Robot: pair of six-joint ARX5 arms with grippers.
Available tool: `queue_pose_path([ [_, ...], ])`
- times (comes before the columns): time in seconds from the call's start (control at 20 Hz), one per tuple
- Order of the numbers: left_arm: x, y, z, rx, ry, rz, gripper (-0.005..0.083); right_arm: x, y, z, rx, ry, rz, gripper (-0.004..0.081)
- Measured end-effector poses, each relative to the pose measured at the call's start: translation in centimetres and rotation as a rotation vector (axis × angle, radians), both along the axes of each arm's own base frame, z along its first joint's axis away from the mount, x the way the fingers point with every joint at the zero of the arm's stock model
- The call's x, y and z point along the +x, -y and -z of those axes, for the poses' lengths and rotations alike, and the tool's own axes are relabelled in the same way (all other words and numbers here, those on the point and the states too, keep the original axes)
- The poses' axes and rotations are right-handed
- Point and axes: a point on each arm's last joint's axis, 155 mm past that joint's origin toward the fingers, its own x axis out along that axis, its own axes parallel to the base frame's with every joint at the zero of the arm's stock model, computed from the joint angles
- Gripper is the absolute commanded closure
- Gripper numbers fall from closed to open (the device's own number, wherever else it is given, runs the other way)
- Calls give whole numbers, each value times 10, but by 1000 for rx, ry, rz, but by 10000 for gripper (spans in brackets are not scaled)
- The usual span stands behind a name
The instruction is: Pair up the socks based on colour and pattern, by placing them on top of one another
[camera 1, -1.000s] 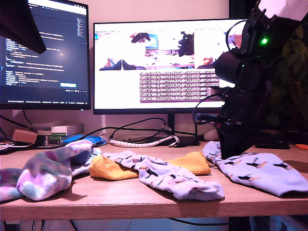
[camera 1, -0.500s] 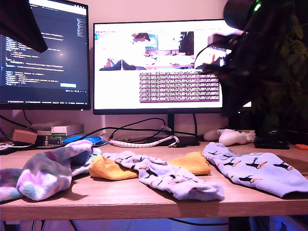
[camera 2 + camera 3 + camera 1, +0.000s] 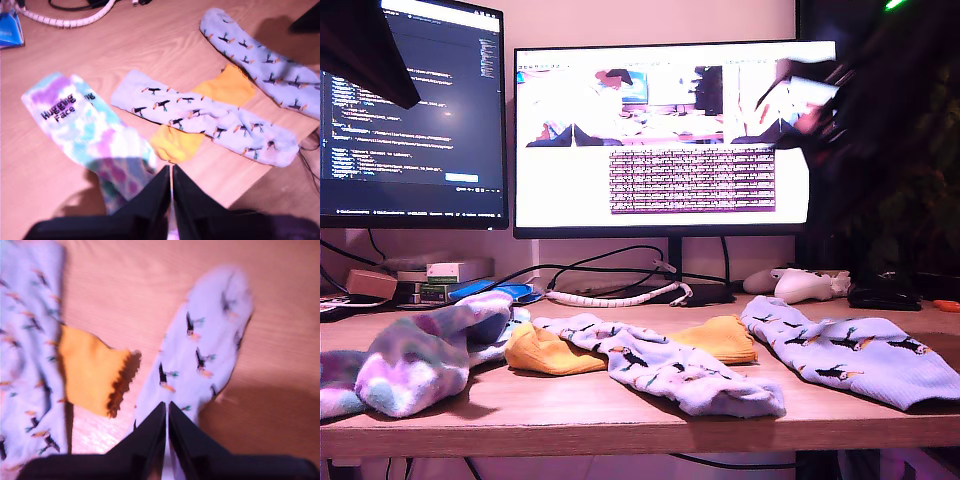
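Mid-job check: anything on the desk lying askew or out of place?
Yes. One bird sock lies crosswise over the yellow sock, pinning it, while its match, the other bird sock, lies separately at the exterior view's right. The tie-dye sock looks rumpled. Nothing looks torn or spilled.

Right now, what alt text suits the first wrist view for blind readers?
Socks on a wooden desk: a tie-dye sock, a bird sock crossing a yellow sock, another bird sock nearby. My first end effector is shut.
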Motion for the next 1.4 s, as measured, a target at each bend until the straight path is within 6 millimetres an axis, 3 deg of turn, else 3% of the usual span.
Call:
queue_pose_path([
  [0.15,1,11,9,-27,36,68,793,-34,-14,-8,-17,83,-225,783],
  [0.4,-24,42,62,-45,3,221,793,-110,-69,7,-127,103,-751,782],
  [0.5,-31,53,61,-50,14,262,793,-129,-84,19,-185,106,-897,727],
  [0.55,-31,57,59,-54,27,273,793,-134,-89,28,-203,87,-928,653],
  [0.65,-31,57,58,-55,31,274,793,-135,-90,50,-277,47,-961,468],
  [0.8,-31,57,58,-57,28,271,793,-139,-91,82,-341,-30,-999,430],
  [0.95,-32,57,59,-55,21,271,793,-133,-98,97,-375,-26,-1013,398],
  [1.3,-33,56,62,-51,9,270,793,-125,-103,108,-396,-15,-1005,413],
  [1.4,-34,56,62,-50,7,270,793,-125,-102,116,-401,-37,-1009,532],
])
